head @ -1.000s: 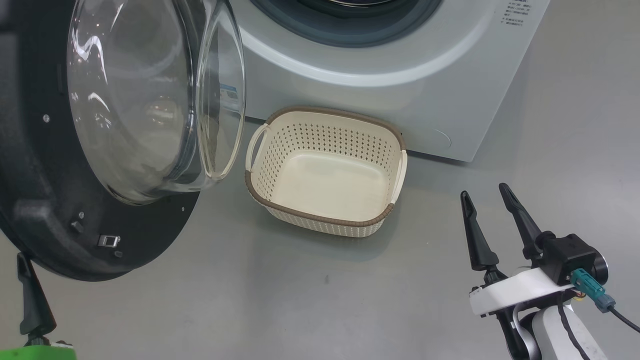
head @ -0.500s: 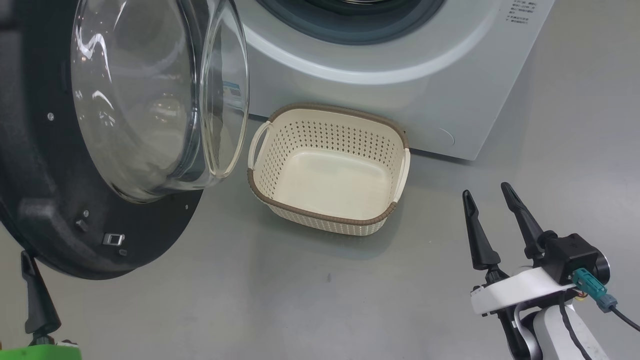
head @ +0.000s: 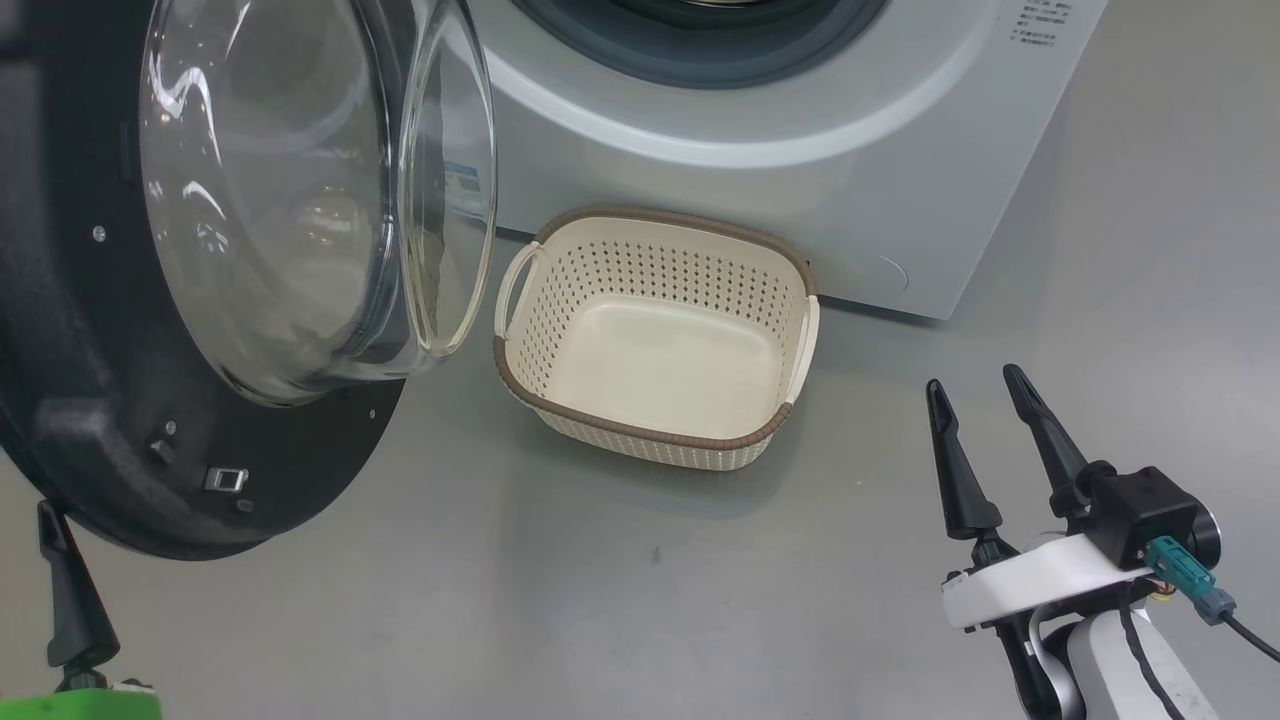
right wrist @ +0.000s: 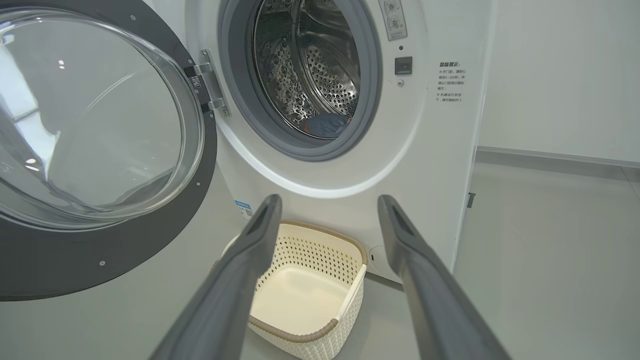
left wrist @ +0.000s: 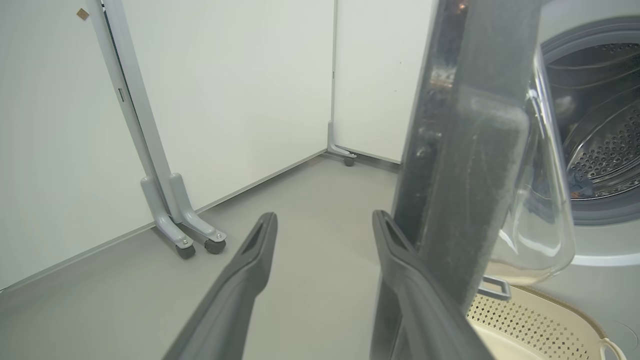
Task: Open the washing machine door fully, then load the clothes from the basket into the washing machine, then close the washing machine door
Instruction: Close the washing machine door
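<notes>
The basket (head: pixel 650 440) is lying empty just before the washing machine (head: pixel 800 200), the clothes (right wrist: pixel 325 125) inside its drum. The left gripper (left wrist: pixel 325 217), beside the swung-out washing machine door (head: pixel 100 350), seemingly for closing it, and the right gripper (head: pixel 970 380) are being held spread, empty.

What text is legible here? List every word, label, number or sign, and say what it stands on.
"温馨提示:" (likely reading): heading of the printed notice on the big white front-loading washing machine, right of its opening.
Smaller lines under that heading: too small to read.
Small blue label low on the machine's front: too small.
Pale sticker with two round symbols: blurred.
Cream perforated plastic basket: no text.
</notes>
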Robot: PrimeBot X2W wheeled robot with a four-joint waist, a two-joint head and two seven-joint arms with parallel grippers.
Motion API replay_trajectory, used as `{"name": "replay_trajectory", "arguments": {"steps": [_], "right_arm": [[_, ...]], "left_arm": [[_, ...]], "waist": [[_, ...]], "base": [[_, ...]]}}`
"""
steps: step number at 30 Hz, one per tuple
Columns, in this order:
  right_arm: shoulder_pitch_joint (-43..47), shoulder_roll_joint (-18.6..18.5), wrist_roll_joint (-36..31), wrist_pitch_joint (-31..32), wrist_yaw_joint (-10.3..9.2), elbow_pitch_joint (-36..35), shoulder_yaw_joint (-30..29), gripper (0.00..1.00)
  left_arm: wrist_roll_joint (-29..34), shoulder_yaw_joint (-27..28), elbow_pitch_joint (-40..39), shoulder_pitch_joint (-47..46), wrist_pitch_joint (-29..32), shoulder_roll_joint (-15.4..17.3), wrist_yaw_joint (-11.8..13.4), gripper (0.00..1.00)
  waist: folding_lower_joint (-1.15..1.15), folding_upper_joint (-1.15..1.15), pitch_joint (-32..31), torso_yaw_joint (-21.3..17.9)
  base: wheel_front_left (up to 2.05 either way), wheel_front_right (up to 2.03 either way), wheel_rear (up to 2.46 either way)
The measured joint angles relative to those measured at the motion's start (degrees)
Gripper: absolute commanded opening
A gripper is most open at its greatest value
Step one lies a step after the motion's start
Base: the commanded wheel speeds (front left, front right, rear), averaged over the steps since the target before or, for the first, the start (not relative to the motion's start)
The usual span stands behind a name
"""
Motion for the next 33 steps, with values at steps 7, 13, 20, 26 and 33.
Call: {"name": "replay_trajectory", "arguments": {"steps": [7,13,20,26,33], "right_arm": [[0.0,0.0,0.01,0.0,0.0,-0.01,0.0,1.0],[0.0,0.0,0.01,0.0,0.0,-0.02,-0.02,1.0],[0.0,0.0,0.01,0.0,0.0,-0.02,-0.01,1.0],[0.0,0.0,0.01,0.0,0.0,-0.05,0.0,1.0],[0.0,-0.01,0.01,0.0,0.0,-0.05,0.03,1.0]], "left_arm": [[-0.45,0.35,-0.11,-0.03,0.0,-0.43,0.0,0.58],[-1.27,-0.55,0.4,-0.1,0.0,-1.11,0.0,0.0],[-3.21,1.07,1.02,-0.47,0.0,-1.03,-0.07,0.0],[-4.88,3.05,0.98,-1.84,0.0,-0.32,-0.11,0.0],[-11.87,4.52,1.19,-4.5,0.0,-0.23,-0.12,0.0]], "waist": [[0.0,0.0,0.05,-0.09],[0.0,0.0,0.1,-0.17],[0.0,0.0,0.24,-0.23],[0.0,0.0,0.42,-0.27],[0.0,0.0,0.55,-0.28]], "base": [[0.0,0.0,0.0],[0.0,0.0,0.0],[0.0,0.0,0.0],[0.0,0.0,0.0],[0.0,0.0,0.0]]}}
